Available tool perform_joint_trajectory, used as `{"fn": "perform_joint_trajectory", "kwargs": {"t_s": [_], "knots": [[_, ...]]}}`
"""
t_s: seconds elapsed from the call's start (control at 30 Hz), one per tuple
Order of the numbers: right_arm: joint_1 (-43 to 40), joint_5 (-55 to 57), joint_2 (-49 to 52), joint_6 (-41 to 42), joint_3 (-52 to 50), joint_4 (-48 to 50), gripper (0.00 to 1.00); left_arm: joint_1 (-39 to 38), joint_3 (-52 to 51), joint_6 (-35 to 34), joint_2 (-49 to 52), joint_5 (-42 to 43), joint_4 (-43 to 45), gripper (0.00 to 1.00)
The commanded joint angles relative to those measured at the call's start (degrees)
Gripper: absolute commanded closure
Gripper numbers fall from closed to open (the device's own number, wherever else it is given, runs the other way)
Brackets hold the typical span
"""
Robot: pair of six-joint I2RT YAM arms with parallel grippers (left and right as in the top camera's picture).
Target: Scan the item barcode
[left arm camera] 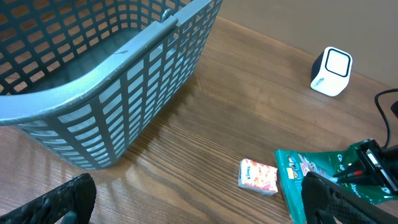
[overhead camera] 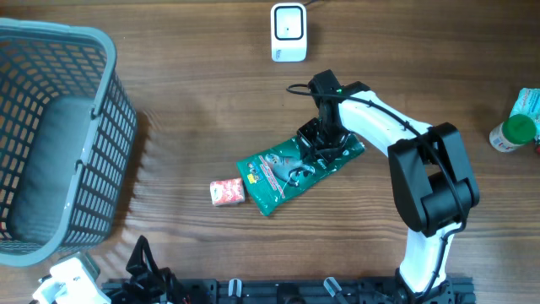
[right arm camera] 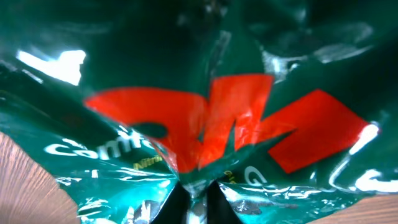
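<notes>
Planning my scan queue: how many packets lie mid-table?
2: the green pouch, gripped by the right tool; the small red packet, beside its left end. Others could hide underneath.

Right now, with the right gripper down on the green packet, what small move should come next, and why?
Probably a short, straight lift. The right gripper looks shut on a fold of the green packet, which lies flat on the table, away from the white scanner. Raising it tests the pinch before carrying it there.

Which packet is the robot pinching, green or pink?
The big green packet; the right gripper is shut on it. The little pink packet lies free beside it.
</notes>
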Motion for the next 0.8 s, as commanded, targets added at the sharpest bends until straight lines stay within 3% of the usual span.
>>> {"fn": "perform_joint_trajectory", "kwargs": {"t_s": [0.0,0.07,0.13,0.27,0.37,0.47,0.53,0.6,0.63,0.67,0.7,0.77], "knots": [[0.5,1.6,5.8,-8.3,-1.0,4.6,0.96,0.3,0.0,-0.1,-0.3,0.2,0.2,0.00],[0.2,-3.3,4.0,-15.1,1.3,6.7,0.96,0.3,0.0,-0.1,-0.3,0.2,0.2,0.00],[0.2,-1.0,-0.8,-16.7,1.7,6.8,0.95,0.3,0.0,-0.1,-0.3,0.2,0.2,0.00],[3.3,23.4,-12.7,-22.2,1.7,0.7,0.96,0.3,0.0,-0.1,-0.3,0.2,0.2,0.00],[4.8,26.9,-14.8,-39.6,1.7,0.5,0.95,0.3,0.0,-0.1,-0.3,0.2,0.2,0.00],[4.7,26.2,-14.8,-49.0,1.7,-1.4,0.96,0.3,0.0,-0.1,-0.3,0.2,0.2,0.00],[4.7,26.4,-14.8,-61.9,1.6,-2.8,0.95,0.3,0.0,-0.1,-0.3,0.2,0.2,0.00],[4.7,26.6,-14.8,-68.3,1.6,-5.3,0.94,0.3,0.0,-0.1,-0.3,0.2,0.2,0.00],[4.7,26.1,-14.8,-70.4,1.6,-6.5,0.73,0.3,0.0,-0.1,-0.3,0.2,0.2,0.00],[4.7,23.5,-14.8,-70.0,1.6,-6.6,0.07,0.3,0.0,-0.1,-0.3,0.2,0.2,0.00],[4.7,20.7,-14.8,-69.2,1.6,-6.2,0.00,0.3,0.0,-0.1,-0.3,0.2,0.2,0.00],[4.8,17.8,-14.8,-64.6,1.6,-4.9,0.00,0.3,0.0,-0.1,-0.3,0.2,0.2,0.00]]}}
